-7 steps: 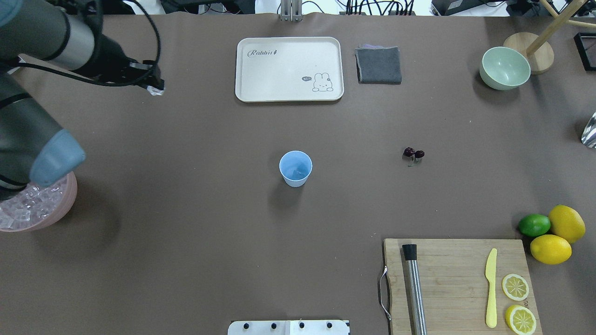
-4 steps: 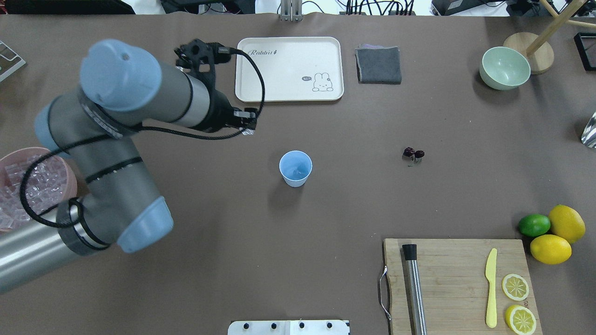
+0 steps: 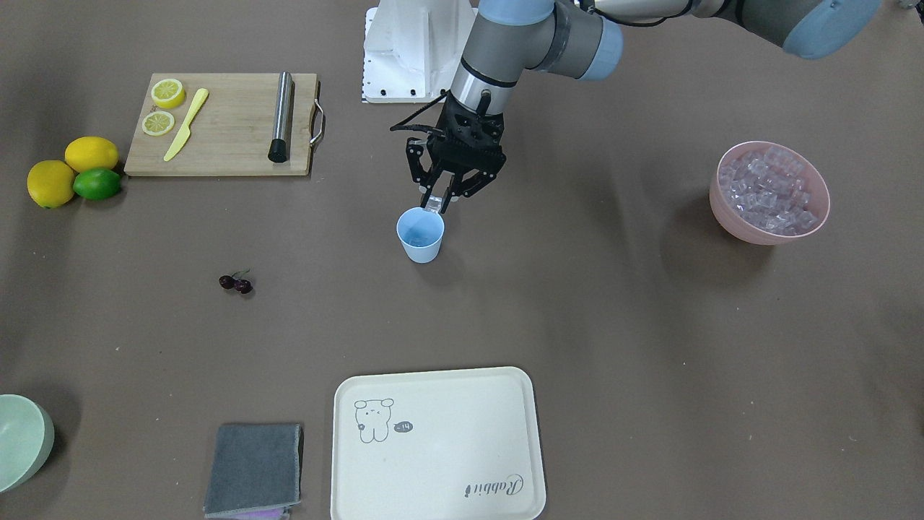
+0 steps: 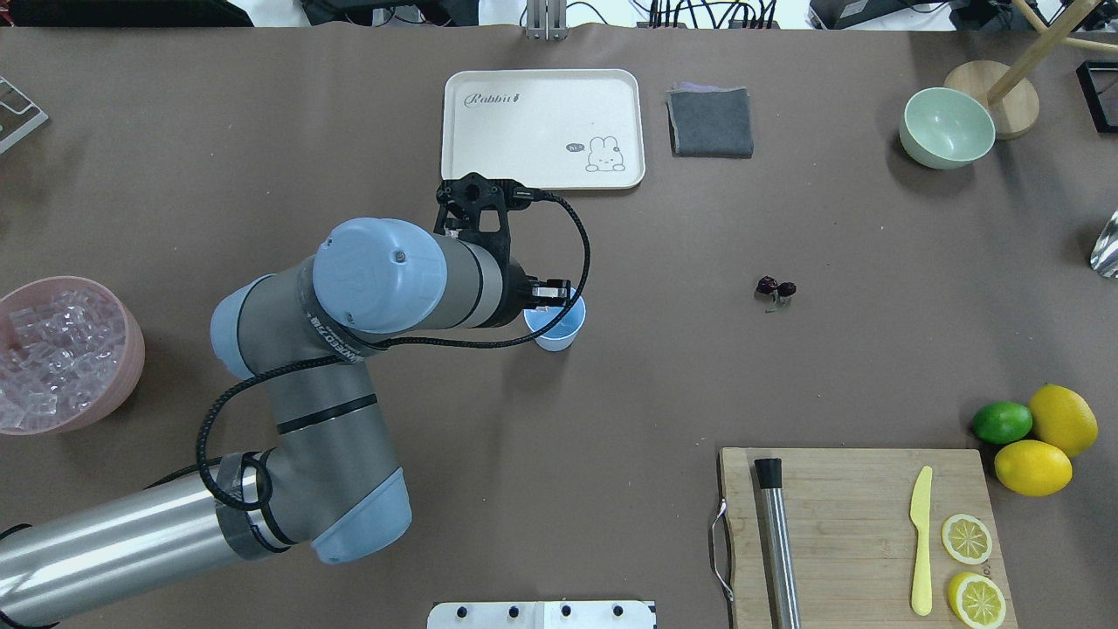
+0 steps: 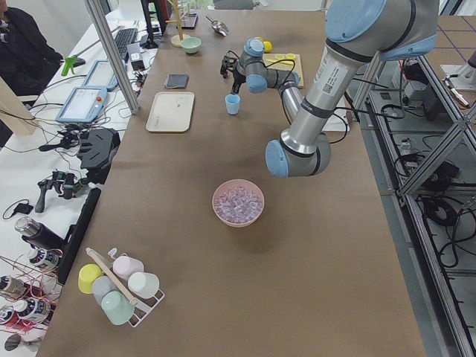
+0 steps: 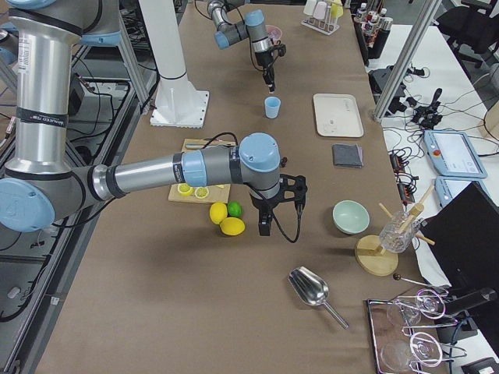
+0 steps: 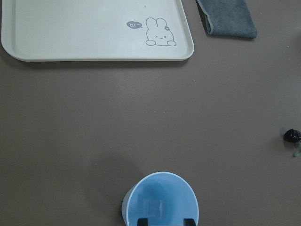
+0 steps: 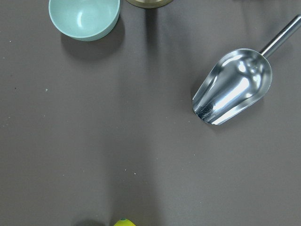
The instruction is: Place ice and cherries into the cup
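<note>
The light blue cup stands upright mid-table; it also shows in the front view and the left wrist view. One ice cube lies inside it. My left gripper hangs just over the cup's rim, shut on a clear ice cube. The pink bowl holds many ice cubes at the table's left end. The cherries lie on the table to the right of the cup. My right gripper shows only in the exterior right view, open and empty.
A cream tray and a grey cloth lie behind the cup. A pale green bowl is at the back right. A cutting board with knife, lemon slices and a metal rod, plus lemons and lime, is front right. A metal scoop lies at the right end.
My left arm has swung from the table's left side, near the pink bowl, to above the cup, carrying the ice cube. The cup and cherries have not moved.
</note>
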Controlling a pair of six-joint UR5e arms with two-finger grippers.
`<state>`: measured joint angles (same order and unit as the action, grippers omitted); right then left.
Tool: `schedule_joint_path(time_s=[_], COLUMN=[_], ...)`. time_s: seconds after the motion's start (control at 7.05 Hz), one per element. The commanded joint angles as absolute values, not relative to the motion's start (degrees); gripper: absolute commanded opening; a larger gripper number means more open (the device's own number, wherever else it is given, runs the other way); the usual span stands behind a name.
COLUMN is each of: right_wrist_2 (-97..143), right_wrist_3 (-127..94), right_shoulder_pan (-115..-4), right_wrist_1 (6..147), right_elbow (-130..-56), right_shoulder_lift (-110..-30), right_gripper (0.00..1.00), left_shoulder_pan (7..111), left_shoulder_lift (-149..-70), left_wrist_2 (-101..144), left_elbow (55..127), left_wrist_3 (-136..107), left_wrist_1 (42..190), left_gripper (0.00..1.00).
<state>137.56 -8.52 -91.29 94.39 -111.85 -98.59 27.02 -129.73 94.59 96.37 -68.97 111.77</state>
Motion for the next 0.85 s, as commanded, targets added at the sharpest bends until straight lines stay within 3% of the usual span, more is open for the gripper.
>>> schedule_joint_path(time_s=[0.0, 0.14, 0.28, 0.57, 0.71], right_wrist_2=[137.5, 137.5, 137.5, 137.5, 137.5], right_wrist_3=[-8.5, -8.5, -8.5, -8.5, -8.5], right_shoulder_pan=[-91.2, -91.3, -91.3, -91.3, -91.3], right_wrist_1=[94.4, 94.4, 94.4, 94.4, 94.4], right_elbow=[-112.0, -111.8, -111.7, -111.7, -111.7], right_shoulder_lift=[-98.4, -98.3, -98.2, -98.2, -98.2], right_gripper=[1.0, 1.0, 1.0, 1.0, 1.0], left_shoulder_pan=[26.9, 26.8, 26.5, 26.2, 27.1], left_shoulder_lift=[-130.8, -131.0, -131.0, -130.7, -130.0], left_wrist_2=[93.2, 93.2, 93.3, 93.9, 95.8], left_elbow=[91.2, 91.2, 91.2, 93.1, 97.5], left_wrist_3=[-69.0, -69.2, -68.9, -69.0, -68.5], left_wrist_1=[116.9, 116.9, 116.7, 115.5, 109.7], left_gripper=[0.0, 0.0, 0.99, 0.98, 0.98])
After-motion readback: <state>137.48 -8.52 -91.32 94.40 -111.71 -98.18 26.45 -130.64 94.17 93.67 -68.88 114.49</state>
